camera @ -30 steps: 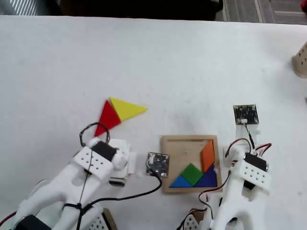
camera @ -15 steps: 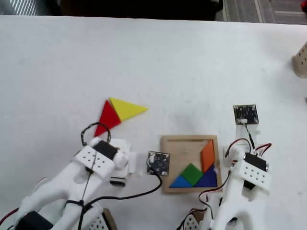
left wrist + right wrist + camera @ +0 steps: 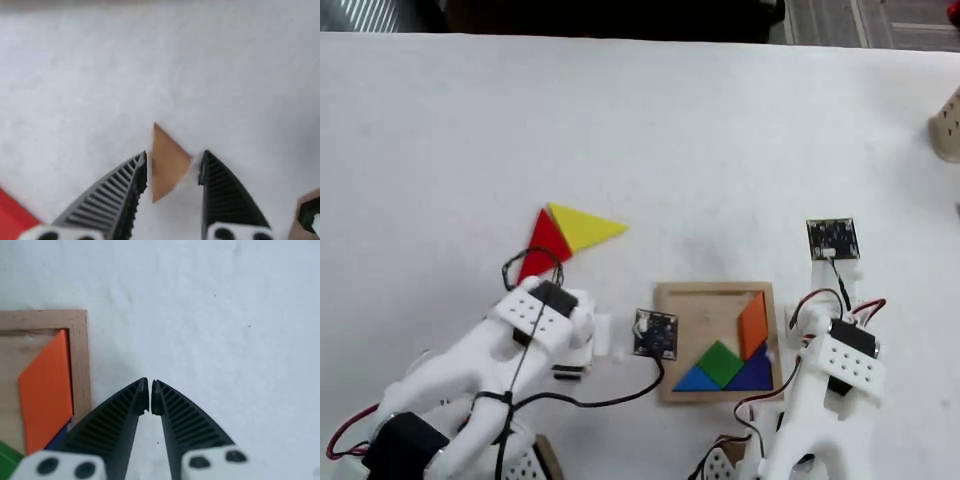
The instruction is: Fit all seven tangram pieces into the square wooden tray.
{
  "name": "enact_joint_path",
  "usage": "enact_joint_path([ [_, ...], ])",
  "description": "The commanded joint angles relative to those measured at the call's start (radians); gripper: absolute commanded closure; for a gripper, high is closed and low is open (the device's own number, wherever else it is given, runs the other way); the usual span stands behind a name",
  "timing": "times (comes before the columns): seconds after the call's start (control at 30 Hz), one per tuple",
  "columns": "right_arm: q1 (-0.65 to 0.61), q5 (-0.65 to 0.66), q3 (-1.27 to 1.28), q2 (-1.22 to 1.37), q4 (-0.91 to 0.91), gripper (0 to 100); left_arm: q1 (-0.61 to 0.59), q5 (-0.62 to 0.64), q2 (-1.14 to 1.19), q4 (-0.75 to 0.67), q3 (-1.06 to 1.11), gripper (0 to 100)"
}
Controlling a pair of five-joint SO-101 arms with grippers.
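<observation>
Small tan wooden triangle lies between left gripper's part-open fingers, not clearly clamped | square wooden tray lower centre of high view, partly filled | right gripper closed, empty, beside tray | risk: off-centre pinch squirts triangle out.

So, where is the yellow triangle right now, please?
In the high view, the yellow triangle lies on the table beyond and left of the tray, touching the red triangle.
</observation>
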Motion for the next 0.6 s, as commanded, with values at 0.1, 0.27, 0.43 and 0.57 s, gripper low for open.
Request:
enact_joint_path([
  [0.1, -0.007, -0.003, -0.006, -0.005, -0.013, 97.8, 0.008, 0.018, 0.002, -0.021, -0.043, 92],
  [0.27, -0.007, -0.003, -0.006, -0.005, -0.013, 97.8, 0.008, 0.020, 0.002, -0.020, -0.043, 92],
  [0.43, -0.007, -0.003, -0.006, -0.005, -0.013, 97.8, 0.010, 0.023, -0.004, -0.021, -0.043, 92],
  [0.57, -0.007, -0.003, -0.006, -0.005, -0.013, 97.8, 0.013, 0.025, -0.005, -0.021, -0.049, 92],
])
